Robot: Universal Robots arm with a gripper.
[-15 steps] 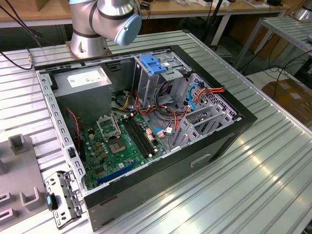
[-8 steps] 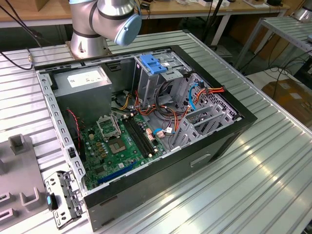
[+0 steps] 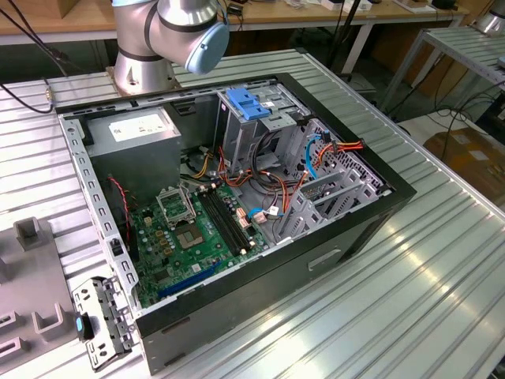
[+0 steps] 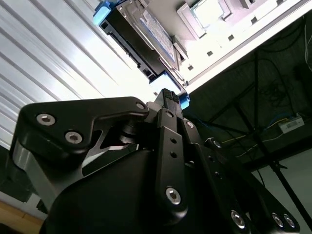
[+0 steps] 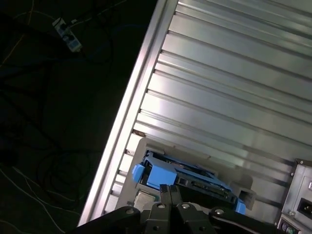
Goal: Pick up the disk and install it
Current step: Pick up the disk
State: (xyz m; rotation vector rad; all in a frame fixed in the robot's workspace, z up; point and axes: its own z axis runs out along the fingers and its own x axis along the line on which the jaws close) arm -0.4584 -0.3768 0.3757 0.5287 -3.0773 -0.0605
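Close beside the disk [image 5: 190, 175], the end effector [image 5: 169, 188] hangs pressed together, gripping nothing.

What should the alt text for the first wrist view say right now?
The end effector hangs close to the disk, which lies with blue side rails in a grey holder on the ribbed metal table, near its edge. Beyond the edge is dark floor with loose cables.

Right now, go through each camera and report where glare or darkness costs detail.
Exterior view: even light, mild sheen on the ribbed table, the open computer case interior readable. Second wrist view: table blown out to white beside the disk; the gripper dark, close to the lens. First wrist view: floor beyond the table edge nearly black, disk rails clearly blue.
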